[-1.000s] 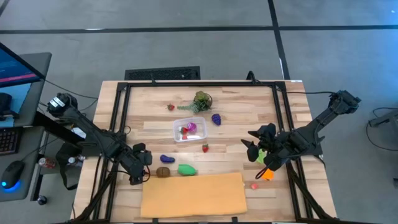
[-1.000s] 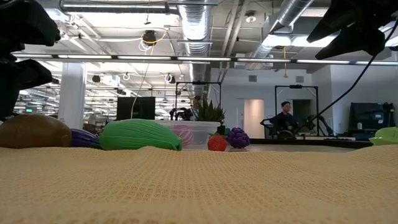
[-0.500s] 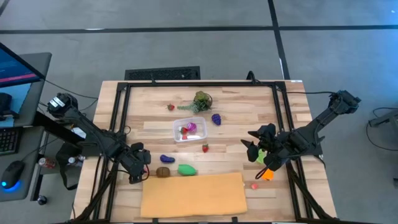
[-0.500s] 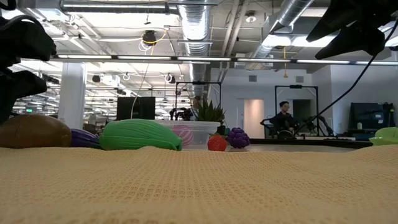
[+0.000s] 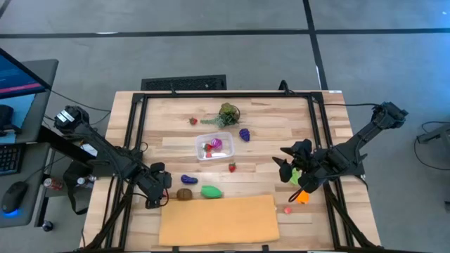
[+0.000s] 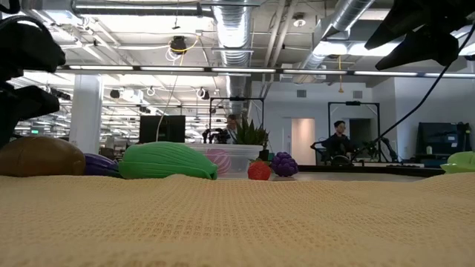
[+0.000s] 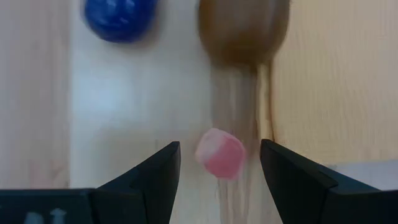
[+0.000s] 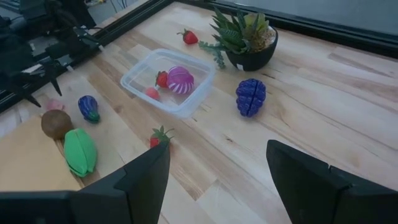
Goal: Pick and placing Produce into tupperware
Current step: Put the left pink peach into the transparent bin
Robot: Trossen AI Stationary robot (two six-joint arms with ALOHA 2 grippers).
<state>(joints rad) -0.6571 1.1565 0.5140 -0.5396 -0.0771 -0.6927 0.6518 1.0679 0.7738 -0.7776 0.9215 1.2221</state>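
Left gripper point(image 7: 219, 163) spread open around small pink piece point(image 7: 220, 153), not yet gripped; round piece may squirt toward brown piece point(image 7: 244, 30) on closing; right gripper point(image 8: 217, 180) waits open.

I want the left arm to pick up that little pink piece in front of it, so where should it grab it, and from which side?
Grip the small pink piece across its rounded middle, coming straight down from above. It is a squat lump lying free on the table, between the open jaws of the left gripper, with the brown piece clear beyond it.
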